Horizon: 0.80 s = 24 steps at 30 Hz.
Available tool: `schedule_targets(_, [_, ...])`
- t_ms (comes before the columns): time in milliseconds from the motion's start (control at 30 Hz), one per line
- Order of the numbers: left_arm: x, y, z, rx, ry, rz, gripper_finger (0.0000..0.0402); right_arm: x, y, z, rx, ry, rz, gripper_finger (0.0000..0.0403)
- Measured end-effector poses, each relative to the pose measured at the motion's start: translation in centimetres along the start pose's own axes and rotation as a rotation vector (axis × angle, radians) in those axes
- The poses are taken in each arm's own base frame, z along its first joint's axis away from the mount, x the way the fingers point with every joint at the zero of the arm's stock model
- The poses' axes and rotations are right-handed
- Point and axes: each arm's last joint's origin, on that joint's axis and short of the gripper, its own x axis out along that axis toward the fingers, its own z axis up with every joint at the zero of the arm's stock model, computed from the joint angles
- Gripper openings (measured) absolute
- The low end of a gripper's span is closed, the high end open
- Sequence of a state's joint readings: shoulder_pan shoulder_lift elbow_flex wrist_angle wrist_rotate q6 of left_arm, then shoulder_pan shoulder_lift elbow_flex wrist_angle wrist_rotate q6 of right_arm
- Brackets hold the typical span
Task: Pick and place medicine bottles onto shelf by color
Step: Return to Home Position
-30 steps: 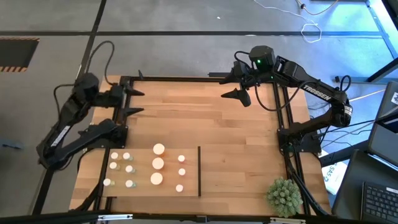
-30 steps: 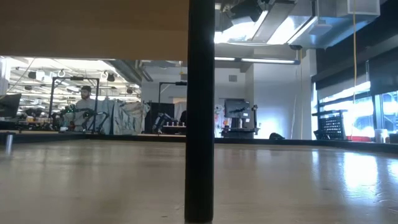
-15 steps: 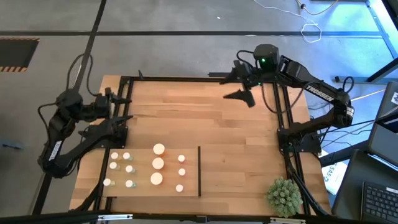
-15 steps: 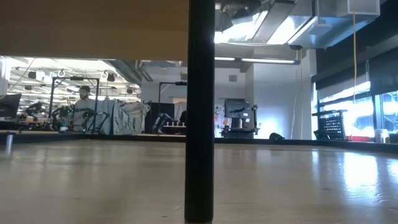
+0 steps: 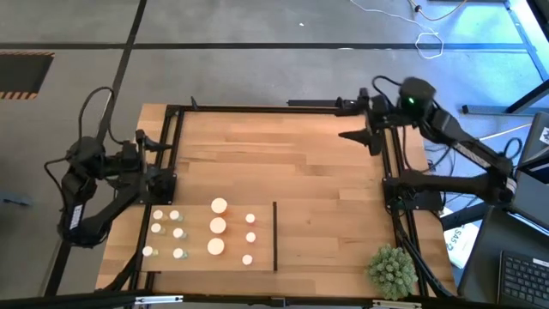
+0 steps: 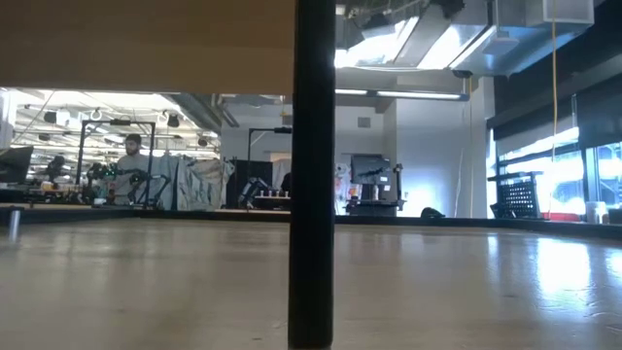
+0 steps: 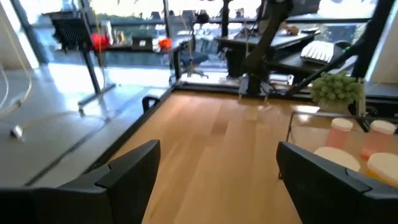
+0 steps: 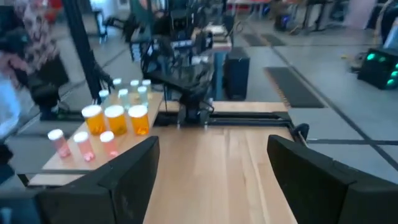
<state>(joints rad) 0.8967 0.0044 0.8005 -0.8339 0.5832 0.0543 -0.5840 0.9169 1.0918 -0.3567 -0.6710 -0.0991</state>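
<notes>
Both grippers have drawn back since a second ago. Our right gripper (image 5: 354, 121), fingers spread and empty, now hangs nearer the table's (image 5: 283, 172) right edge, and our left gripper (image 5: 147, 153), also spread, sits at the left edge. The medicine bottles (image 5: 218, 226) stand unmoved on the shelf (image 5: 196, 233).

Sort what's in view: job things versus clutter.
Job: wide orange white-capped medicine bottles, small pinkish ones, greenish-white ones; pale flat wooden shelf with thin dark divider; left gripper, open, by the wooden table's left edge; right gripper, open, near its far right corner.
Lying about: spiky green plant ball; dark laptop.
</notes>
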Motion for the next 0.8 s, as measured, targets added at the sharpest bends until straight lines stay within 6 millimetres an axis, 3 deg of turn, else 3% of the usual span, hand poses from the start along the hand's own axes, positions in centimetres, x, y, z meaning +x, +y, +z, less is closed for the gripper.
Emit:
schedule_targets(267, [1.3,0.8,-1.0,0.004,0.005,0.008,0.0319,-3.3,2.3,-5.5,0.059,-0.118,-0.143,0.0302])
schedule_targets(533, [3.3,1.9,-1.9,0.034,-0.081,-0.053,0.032,-6.3,4.7,-8.7,0.039,-0.208,-0.235,0.0302])
schedule_targets(800, [6.1,3.4,-4.5,0.028,-0.172,-0.136,0.032,-7.4,6.0,-12.8,0.087,-0.232,-0.278,0.0302])
